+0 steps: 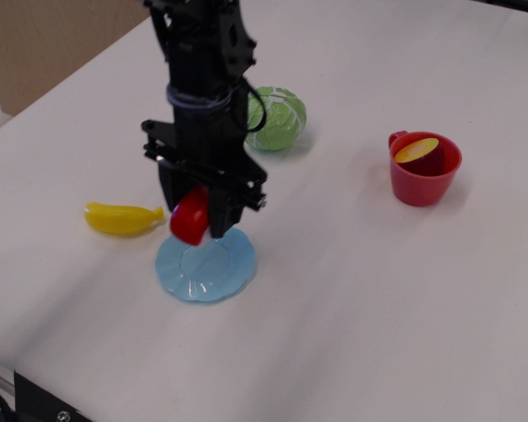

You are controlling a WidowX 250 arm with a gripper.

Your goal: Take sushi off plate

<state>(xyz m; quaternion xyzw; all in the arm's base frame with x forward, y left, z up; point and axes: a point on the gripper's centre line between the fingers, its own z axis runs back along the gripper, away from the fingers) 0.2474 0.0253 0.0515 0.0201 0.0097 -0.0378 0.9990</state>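
Note:
My black gripper [196, 214] is shut on the sushi [189, 216], a glossy red rounded piece whose white base is mostly hidden between the fingers. It holds the sushi in the air just above the far edge of the light-blue scalloped plate [205, 267]. The plate lies flat on the white table and nothing is on it.
A yellow banana [121, 219] lies just left of the plate. A green cabbage [279, 118] sits behind the arm. A red cup with a yellow slice [424, 166] stands at the right. The table's near edge runs along the lower left.

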